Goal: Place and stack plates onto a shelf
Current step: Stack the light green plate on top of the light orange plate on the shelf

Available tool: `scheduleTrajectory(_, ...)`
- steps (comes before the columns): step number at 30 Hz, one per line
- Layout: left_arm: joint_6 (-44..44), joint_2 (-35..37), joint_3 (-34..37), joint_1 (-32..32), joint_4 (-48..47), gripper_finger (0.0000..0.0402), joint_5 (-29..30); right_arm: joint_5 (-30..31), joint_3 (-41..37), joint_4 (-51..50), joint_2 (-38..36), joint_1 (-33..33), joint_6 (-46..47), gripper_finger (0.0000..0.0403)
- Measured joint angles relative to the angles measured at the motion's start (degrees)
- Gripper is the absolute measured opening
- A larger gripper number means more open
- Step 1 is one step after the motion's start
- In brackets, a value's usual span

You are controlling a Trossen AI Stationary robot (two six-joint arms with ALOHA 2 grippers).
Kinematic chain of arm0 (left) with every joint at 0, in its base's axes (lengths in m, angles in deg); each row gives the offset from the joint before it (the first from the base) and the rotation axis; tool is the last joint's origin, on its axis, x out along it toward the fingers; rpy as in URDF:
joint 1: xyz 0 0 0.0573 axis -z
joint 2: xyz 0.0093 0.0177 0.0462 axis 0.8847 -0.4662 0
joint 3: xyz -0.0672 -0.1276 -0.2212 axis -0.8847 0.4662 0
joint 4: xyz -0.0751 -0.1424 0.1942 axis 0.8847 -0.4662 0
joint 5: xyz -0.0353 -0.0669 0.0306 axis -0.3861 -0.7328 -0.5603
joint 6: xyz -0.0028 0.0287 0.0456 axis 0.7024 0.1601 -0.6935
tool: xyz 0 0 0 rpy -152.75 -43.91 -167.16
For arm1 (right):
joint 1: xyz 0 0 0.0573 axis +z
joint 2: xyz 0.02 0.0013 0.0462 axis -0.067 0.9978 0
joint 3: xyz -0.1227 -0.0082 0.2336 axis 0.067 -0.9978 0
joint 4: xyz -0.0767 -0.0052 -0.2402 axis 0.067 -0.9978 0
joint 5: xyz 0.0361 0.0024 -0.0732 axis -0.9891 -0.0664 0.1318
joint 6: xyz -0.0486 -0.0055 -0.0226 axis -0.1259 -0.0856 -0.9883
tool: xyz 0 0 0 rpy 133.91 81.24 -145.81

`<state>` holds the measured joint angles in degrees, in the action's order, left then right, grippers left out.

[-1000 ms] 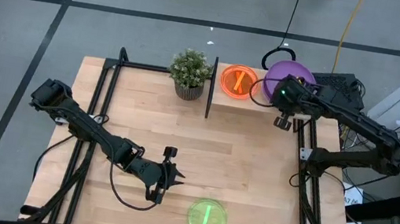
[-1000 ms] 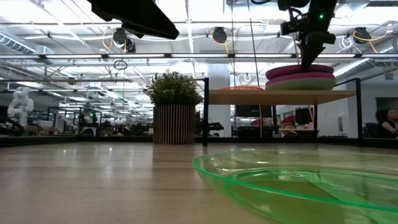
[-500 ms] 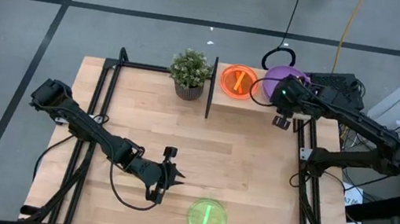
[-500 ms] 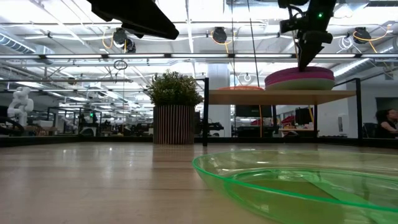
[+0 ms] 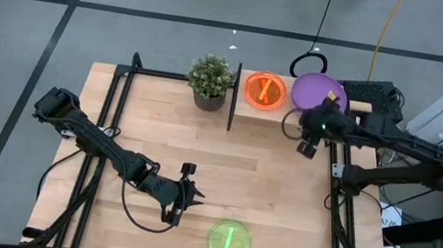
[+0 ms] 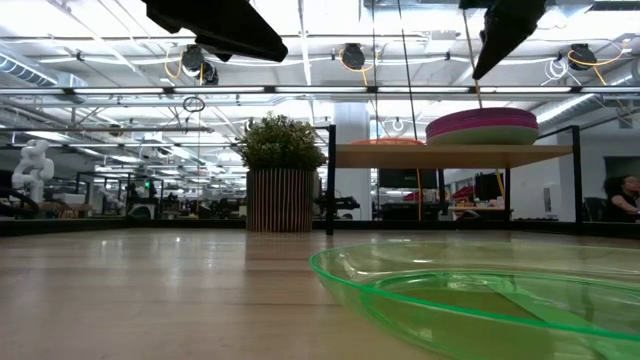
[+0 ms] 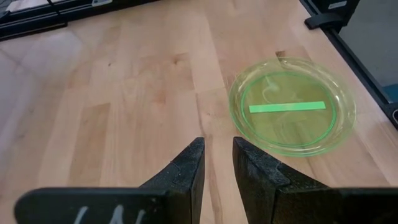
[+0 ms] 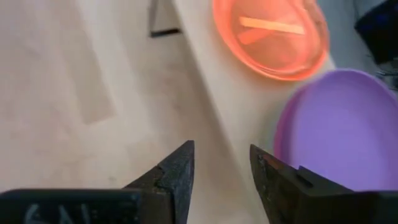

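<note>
Two stacks sit on the small raised light-wood shelf: a translucent orange plate beside an opaque purple plate topping a pile. The right gripper hovers just in front of the shelf, fingers apart, empty. A translucent lime green plate lies on the wooden tabletop just ahead of the left gripper, whose fingers are narrowly parted, holding nothing.

no readable text, labels, brands or numbers anywhere, only blurred white marks
</note>
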<state>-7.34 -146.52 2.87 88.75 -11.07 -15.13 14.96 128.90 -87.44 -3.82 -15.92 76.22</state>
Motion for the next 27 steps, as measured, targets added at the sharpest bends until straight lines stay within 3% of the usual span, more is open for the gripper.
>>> scheduleTrajectory(11, -1.6, -0.3, 0.0, 2.1, 0.2, 0.0090, -0.2, 0.2, -0.3, 5.2, 0.0, 18.2, 12.2, 0.0107)
scheduleTrajectory(17, -6.8, -3.2, -0.1, 3.8, 2.4, 0.0090, -2.2, 0.2, -5.7, 16.4, 0.1, 26.9, 13.0, 0.0105)
scheduleTrajectory(27, -13.2, -9.2, -0.4, 5.2, 6.6, 0.0090, -6.4, 0.1, -19.5, 38.9, 0.1, 36.2, 13.4, 0.0105)
